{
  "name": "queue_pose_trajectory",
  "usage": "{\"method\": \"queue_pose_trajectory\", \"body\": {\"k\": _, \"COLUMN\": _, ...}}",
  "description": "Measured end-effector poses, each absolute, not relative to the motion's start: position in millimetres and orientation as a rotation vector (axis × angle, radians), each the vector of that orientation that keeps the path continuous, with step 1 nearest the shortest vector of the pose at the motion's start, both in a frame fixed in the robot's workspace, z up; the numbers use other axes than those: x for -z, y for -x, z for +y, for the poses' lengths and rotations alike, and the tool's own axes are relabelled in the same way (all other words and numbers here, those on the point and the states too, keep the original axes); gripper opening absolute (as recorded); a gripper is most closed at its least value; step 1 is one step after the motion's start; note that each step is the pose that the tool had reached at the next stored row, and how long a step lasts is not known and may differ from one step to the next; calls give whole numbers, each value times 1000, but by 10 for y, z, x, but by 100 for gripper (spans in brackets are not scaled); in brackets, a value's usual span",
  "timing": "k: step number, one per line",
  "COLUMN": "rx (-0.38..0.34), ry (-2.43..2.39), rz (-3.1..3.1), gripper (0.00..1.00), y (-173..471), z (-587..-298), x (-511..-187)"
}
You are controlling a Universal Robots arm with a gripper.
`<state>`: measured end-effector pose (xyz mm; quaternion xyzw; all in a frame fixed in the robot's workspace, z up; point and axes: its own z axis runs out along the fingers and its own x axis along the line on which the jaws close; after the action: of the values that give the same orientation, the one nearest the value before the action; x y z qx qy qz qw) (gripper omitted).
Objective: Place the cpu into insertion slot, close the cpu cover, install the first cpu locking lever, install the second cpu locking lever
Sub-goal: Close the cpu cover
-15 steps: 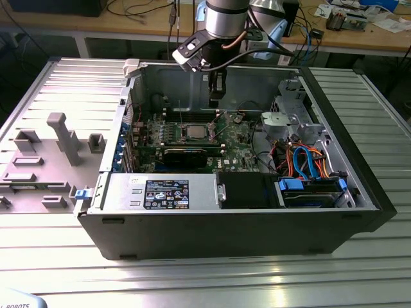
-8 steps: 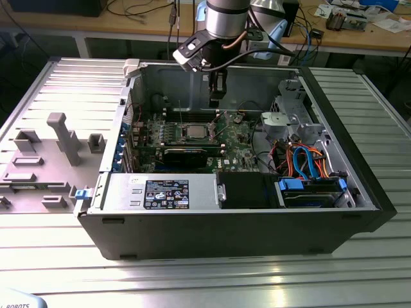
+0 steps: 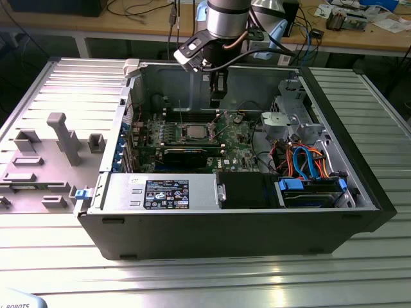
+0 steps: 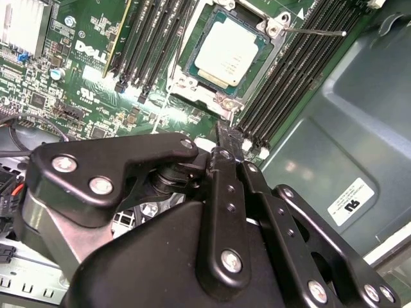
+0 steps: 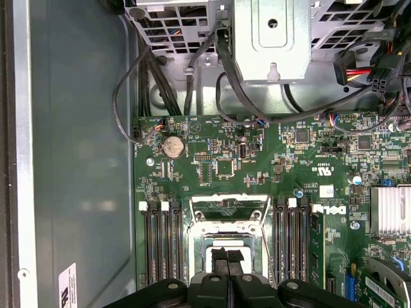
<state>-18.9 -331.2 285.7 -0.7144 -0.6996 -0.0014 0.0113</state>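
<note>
Claw, exterior view: we see the claw (image 3: 218, 96) hanging at upper centre of the frame, inside the open computer case (image 3: 225, 237) that lies on the ribbed bench (image 3: 192, 282). Its tips point down at the motherboard (image 3: 241, 151).
Cpu, exterior view: the cpu (image 3: 196, 133) sits mid-frame, lower than the tips and toward the exterior view's left of them, apart from the claw.
Claw, second wrist view: the claw (image 4: 229, 138) has its two fingers pressed together with nothing between them, so we judge it closed and empty.
Cpu, second wrist view: the cpu (image 4: 228, 54) lies flat in the insertion slot (image 4: 187, 85), straight ahead of the tips, near but not touching.
Lever, second wrist view: a thin locking lever (image 4: 314, 29) juts from one corner of the slot across the memory slots (image 4: 289, 77); we judge it unlatched.
Claw, first wrist view: the claw (image 5: 228, 260) shows the same closed pair of fingers, lined up on the middle of the insertion slot (image 5: 198, 236).
Cover, first wrist view: the cpu cover (image 5: 228, 200) stands just beyond the slot, with board showing through its window; we judge it swung back.
Relation: the square chip has no long axis; the slot lies directly before the tips, centred on them.
</note>
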Motion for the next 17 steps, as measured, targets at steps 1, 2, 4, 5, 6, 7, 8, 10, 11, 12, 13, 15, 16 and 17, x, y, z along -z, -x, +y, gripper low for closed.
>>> {"method": "queue_pose_trajectory", "body": {"k": 1, "rx": 4, "ry": 2228, "rz": -2182, "gripper": 11, "y": 188, "z": -3312, "x": -2857}}
{"method": "queue_pose_trajectory", "body": {"k": 2, "rx": 4, "ry": 2228, "rz": -2182, "gripper": 11, "y": 184, "z": -3312, "x": -2857}}
{"method": "queue_pose_trajectory", "body": {"k": 4, "rx": 4, "ry": 2228, "rz": -2183, "gripper": 11, "y": 168, "z": -3310, "x": -2857}}
{"method": "queue_pose_trajectory", "body": {"k": 5, "rx": 4, "ry": 2226, "rz": -2185, "gripper": 11, "y": 158, "z": -3308, "x": -2857}}
{"method": "queue_pose_trajectory", "body": {"k": 6, "rx": 4, "ry": 2223, "rz": -2188, "gripper": 11, "y": 151, "z": -3308, "x": -2857}}
{"method": "queue_pose_trajectory", "body": {"k": 7, "rx": 4, "ry": 2222, "rz": -2189, "gripper": 11, "y": 147, "z": -3308, "x": -2857}}
{"method": "queue_pose_trajectory", "body": {"k": 8, "rx": 4, "ry": 2221, "rz": -2190, "gripper": 11, "y": 142, "z": -3308, "x": -2857}}
{"method": "queue_pose_trajectory", "body": {"k": 10, "rx": 4, "ry": 2220, "rz": -2191, "gripper": 11, "y": 138, "z": -3308, "x": -2857}}
{"method": "queue_pose_trajectory", "body": {"k": 11, "rx": 4, "ry": 2220, "rz": -2191, "gripper": 11, "y": 136, "z": -3307, "x": -2857}}
{"method": "queue_pose_trajectory", "body": {"k": 12, "rx": 4, "ry": 2220, "rz": -2191, "gripper": 11, "y": 135, "z": -3307, "x": -2857}}
{"method": "queue_pose_trajectory", "body": {"k": 13, "rx": 4, "ry": 2220, "rz": -2191, "gripper": 11, "y": 134, "z": -3307, "x": -2857}}
{"method": "queue_pose_trajectory", "body": {"k": 15, "rx": 4, "ry": 2220, "rz": -2191, "gripper": 11, "y": 129, "z": -3307, "x": -2857}}
{"method": "queue_pose_trajectory", "body": {"k": 16, "rx": 4, "ry": 2220, "rz": -2191, "gripper": 11, "y": 128, "z": -3307, "x": -2857}}
{"method": "queue_pose_trajectory", "body": {"k": 17, "rx": 4, "ry": 2220, "rz": -2191, "gripper": 11, "y": 115, "z": -3307, "x": -2857}}
